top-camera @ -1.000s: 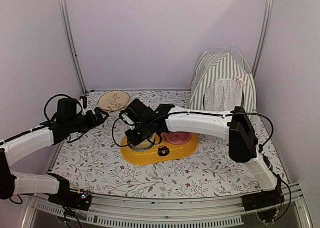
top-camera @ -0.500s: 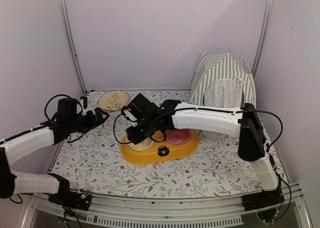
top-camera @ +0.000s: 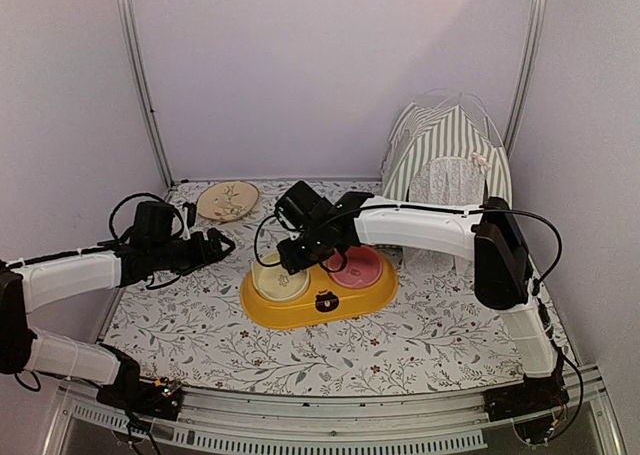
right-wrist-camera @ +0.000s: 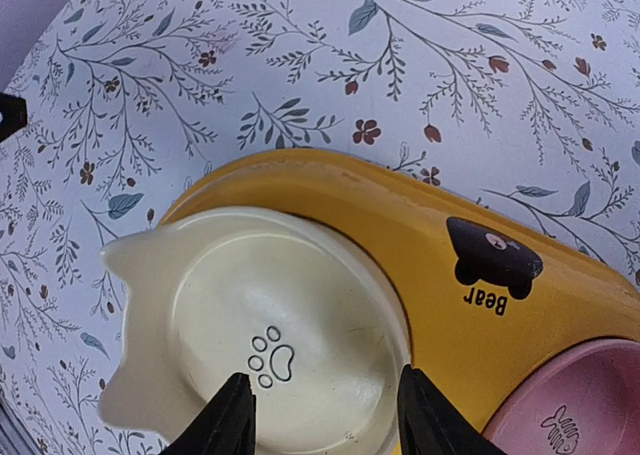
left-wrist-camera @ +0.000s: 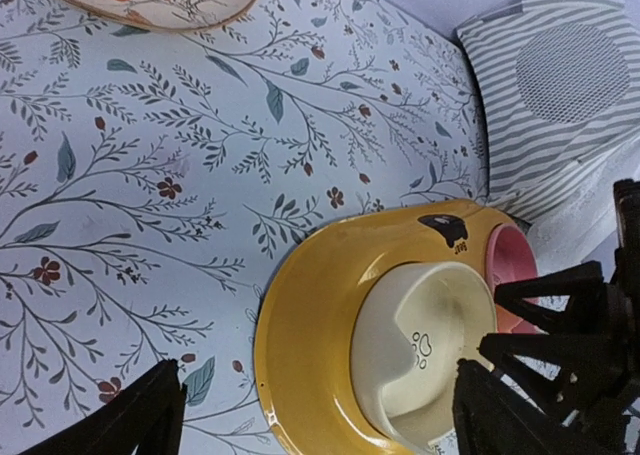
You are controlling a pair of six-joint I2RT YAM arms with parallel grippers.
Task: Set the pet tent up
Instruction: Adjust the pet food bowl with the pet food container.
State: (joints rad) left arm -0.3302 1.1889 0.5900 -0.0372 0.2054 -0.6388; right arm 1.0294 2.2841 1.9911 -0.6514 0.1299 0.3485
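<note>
Fingers of the right tool (right-wrist-camera: 325,415) stand apart, grasping nothing, above the cream paw-print bowl (right-wrist-camera: 270,335) in the yellow double feeder (right-wrist-camera: 420,225). The pink bowl (right-wrist-camera: 575,400) is cut off at the corner of the wrist view. The left tool (left-wrist-camera: 320,415), released wide and empty, hovers just left of the feeder. The pet tent (top-camera: 447,160) stands upright in the far right corner of the worktop (top-camera: 420,340), its lower front edge hidden behind the right arm (top-camera: 430,230).

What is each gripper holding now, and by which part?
Nothing is held. Both the left gripper and the right gripper stand open and empty; the right one hangs over the cream bowl.
</note>
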